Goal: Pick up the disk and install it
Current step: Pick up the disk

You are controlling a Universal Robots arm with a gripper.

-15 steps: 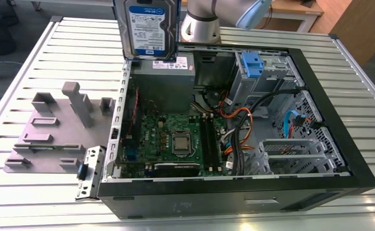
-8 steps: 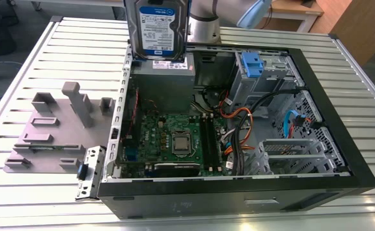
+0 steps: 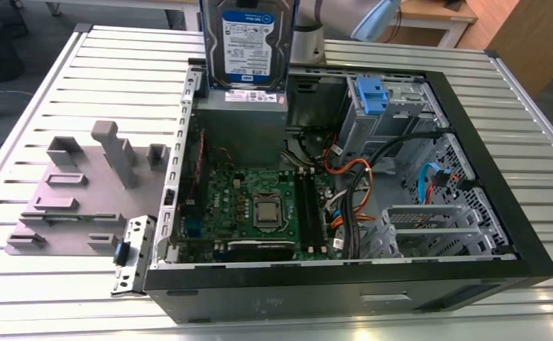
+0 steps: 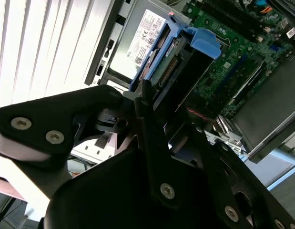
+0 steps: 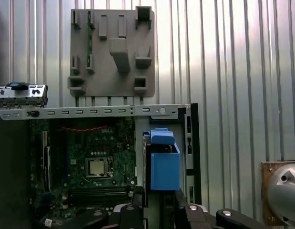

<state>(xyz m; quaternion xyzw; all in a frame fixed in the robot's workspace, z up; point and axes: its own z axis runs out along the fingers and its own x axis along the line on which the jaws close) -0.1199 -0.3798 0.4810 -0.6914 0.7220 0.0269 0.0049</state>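
The disk [image 3: 250,41] hangs upright at the back of the open computer case [image 3: 503,220], just above the grey power-supply box [image 3: 241,121]. Its blue-and-white label faces the exterior view, and the blue carrier frames its sides. In the second wrist view my gripper [image 4: 159,102] is shut on the disk [image 4: 172,59], with a black finger [image 4: 146,107] pressed on its edge and the carrier's blue handle [image 4: 204,40] at the far end. In the first wrist view the disk [image 5: 164,167] sticks out from my gripper [image 5: 159,206], over the case edge.
The case lies on its side on a slatted metal table [image 3: 115,64], with the green motherboard [image 3: 257,206] exposed. Another blue carrier [image 3: 371,96] sits in the drive bay at the back. A grey fixture plate [image 3: 77,192] lies at the exterior view's left. Cables [image 3: 352,185] cross the case.
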